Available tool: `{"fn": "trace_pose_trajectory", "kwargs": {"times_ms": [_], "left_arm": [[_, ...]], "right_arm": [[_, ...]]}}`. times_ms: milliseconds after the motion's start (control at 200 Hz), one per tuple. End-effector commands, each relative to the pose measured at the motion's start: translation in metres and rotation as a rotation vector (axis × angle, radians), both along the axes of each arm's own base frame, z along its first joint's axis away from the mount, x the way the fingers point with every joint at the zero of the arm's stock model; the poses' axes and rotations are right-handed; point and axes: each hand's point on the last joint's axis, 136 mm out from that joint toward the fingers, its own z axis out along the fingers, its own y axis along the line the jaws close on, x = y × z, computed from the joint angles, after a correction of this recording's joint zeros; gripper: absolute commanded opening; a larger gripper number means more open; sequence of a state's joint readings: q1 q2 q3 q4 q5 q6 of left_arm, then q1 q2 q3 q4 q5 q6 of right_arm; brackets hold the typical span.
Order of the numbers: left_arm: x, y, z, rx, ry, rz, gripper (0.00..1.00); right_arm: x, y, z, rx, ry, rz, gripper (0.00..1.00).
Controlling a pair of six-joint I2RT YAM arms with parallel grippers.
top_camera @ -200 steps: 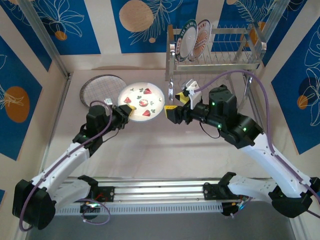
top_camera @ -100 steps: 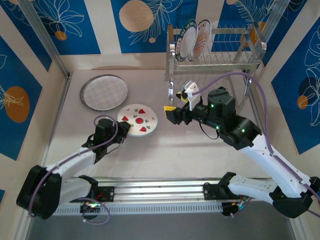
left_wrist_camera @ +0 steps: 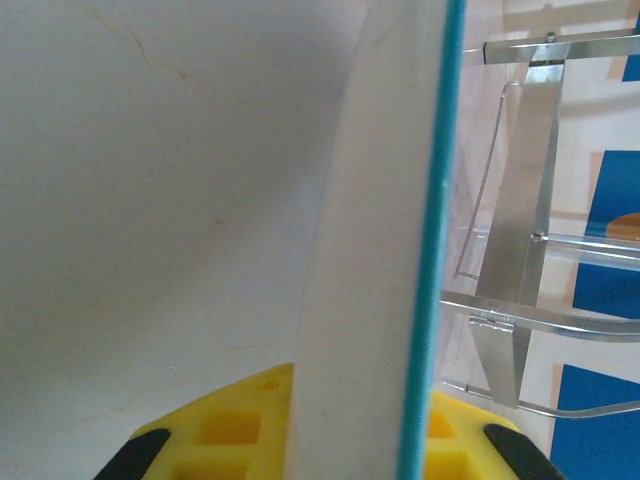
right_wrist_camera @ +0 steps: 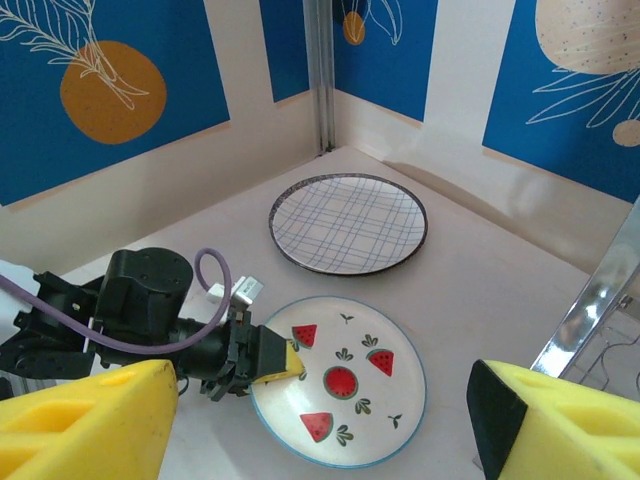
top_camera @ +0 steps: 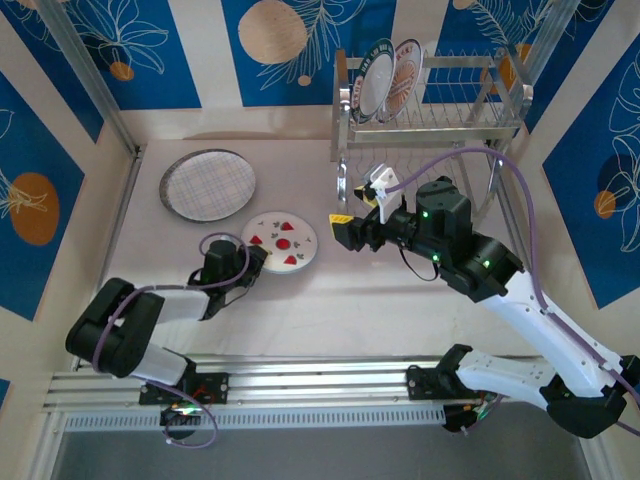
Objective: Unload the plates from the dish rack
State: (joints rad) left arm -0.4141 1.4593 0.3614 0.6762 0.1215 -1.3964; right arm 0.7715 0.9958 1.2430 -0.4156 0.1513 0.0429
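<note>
Table [top_camera: 330,300]: pale beige, matte, evenly lit, soft shadows only. Walls on three sides: cream boards carrying blue panels [top_camera: 300,50] with white leaf line-art and orange and tan discs. Aluminium posts [top_camera: 90,75] run up from the back corners. Slotted aluminium rail [top_camera: 320,378] along near edge, grey strip [top_camera: 320,455] below it.

The dish rack [top_camera: 450,128], upper right, is shiny bare steel wire and strip. The watermelon plate [right_wrist_camera: 338,380] looks smooth and glossy-glazed, as does the grid-lined plate [right_wrist_camera: 348,223]. The table [top_camera: 330,300] is pale and matt. The pads [left_wrist_camera: 230,430] of the left gripper [top_camera: 258,256] are matt yellow moulded plastic.
</note>
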Motion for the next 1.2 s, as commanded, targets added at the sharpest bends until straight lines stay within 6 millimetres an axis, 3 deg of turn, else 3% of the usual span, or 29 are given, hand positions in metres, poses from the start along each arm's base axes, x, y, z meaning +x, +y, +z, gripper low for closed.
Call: {"fn": "trace_pose_trajectory", "kwargs": {"times_ms": [0, 640, 985, 1195], "left_arm": [[0.021, -0.010, 0.045, -0.076, -0.190, -0.020, 0.06], [0.011, -0.016, -0.001, -0.037, -0.079, -0.077, 0.09], [0.000, -0.012, -0.011, 0.030, -0.001, -0.103, 0.42], [-0.005, -0.009, -0.011, 0.072, 0.039, -0.113, 0.57]], "right_arm": [[0.000, -0.004, 0.001, 0.007, -0.008, -0.018, 0.78], [0.006, -0.003, -0.005, 0.006, 0.019, -0.032, 0.78], [0.009, -0.006, -0.008, 0.008, 0.041, -0.052, 0.78], [0.009, -0.006, -0.008, 0.018, 0.053, -0.057, 0.78]]}}
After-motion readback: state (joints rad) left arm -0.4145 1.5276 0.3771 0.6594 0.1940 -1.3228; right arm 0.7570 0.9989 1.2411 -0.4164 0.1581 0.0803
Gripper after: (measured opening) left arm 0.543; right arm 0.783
